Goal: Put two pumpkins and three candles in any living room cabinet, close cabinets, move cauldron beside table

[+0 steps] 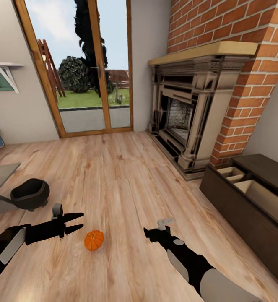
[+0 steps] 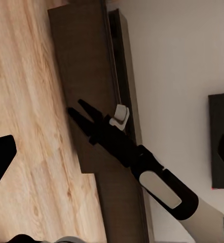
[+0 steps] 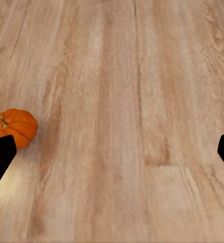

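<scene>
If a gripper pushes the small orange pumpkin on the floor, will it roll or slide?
The pumpkin looks round and ribbed, so it probably rolls unevenly rather than slides. The wooden floor seems smooth, so it may travel far. It appears rigid, likely firm to grasp.

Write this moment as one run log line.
pumpkin: on floor between grippers | left gripper: open | right gripper: open | cabinet: drawer open

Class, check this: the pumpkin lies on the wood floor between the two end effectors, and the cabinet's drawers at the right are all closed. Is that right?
One part is wrong. The head view shows the cabinet with drawers open, pale interiors exposed. The rest holds: the pumpkin lies on the floor between the left end effector and the right end effector.
</scene>
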Controlling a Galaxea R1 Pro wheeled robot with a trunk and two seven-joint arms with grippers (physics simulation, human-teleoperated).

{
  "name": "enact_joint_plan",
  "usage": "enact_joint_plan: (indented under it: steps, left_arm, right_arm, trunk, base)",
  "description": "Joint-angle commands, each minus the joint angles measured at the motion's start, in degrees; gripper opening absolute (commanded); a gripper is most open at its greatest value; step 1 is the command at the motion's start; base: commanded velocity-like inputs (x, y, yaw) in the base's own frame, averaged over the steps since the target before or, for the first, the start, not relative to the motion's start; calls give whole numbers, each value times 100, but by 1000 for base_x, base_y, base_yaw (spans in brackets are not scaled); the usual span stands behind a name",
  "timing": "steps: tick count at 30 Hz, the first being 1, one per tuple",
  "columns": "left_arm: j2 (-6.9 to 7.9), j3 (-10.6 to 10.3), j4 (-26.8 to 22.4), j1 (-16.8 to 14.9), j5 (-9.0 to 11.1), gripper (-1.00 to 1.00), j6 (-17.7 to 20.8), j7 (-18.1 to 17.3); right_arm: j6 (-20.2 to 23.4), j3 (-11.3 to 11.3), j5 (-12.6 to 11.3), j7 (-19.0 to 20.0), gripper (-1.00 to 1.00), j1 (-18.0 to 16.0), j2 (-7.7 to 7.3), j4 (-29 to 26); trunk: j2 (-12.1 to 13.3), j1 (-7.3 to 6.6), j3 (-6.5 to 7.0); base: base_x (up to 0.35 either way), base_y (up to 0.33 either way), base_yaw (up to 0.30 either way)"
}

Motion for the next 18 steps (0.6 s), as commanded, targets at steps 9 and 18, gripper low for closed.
enact_joint_plan:
  steps: [9, 18]
  left_arm:
    - [50, -7, 92, -5, 30, 100, 29, -12]
    - [50, -8, 102, -5, 29, 100, 29, -12]
  right_arm:
    - [-24, 288, 58, -140, 100, -5, 15, -1]
    - [-14, 278, 21, -199, 100, -5, 19, 1]
  trunk:
    - [-2, 3, -5]
    - [-2, 3, -4]
  base:
    - [206, 9, 2]
    - [5, 146, 1]
